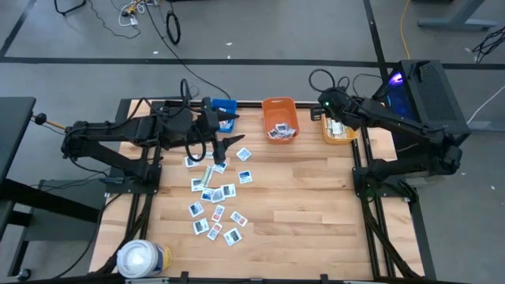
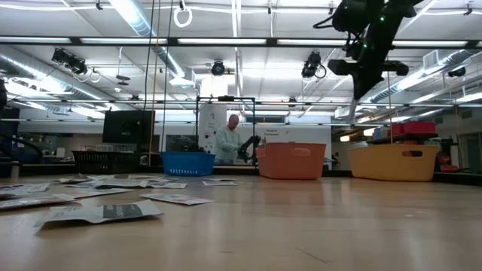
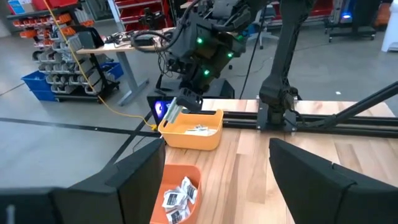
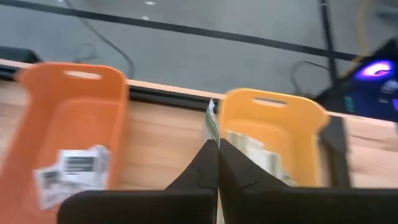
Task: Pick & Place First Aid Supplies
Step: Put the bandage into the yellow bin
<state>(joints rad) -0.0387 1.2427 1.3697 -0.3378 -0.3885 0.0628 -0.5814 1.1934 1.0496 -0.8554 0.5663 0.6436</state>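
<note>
My left gripper [image 1: 226,142] hangs with its fingers spread and empty, over the far end of the scattered small white printed packets [image 1: 214,207] on the wooden table [image 1: 308,205], between the blue plastic bin [image 1: 225,106] and the pile. My right gripper [image 4: 217,163] is pinched tight on a pale greenish strip packet [image 4: 211,121], held beside the rim of the yellow plastic bin [image 4: 273,124], with the orange plastic bin [image 4: 62,118] alongside. I judge this the placing step: next I must carry the strip fully over the yellow bin, then part the fingers.
</note>
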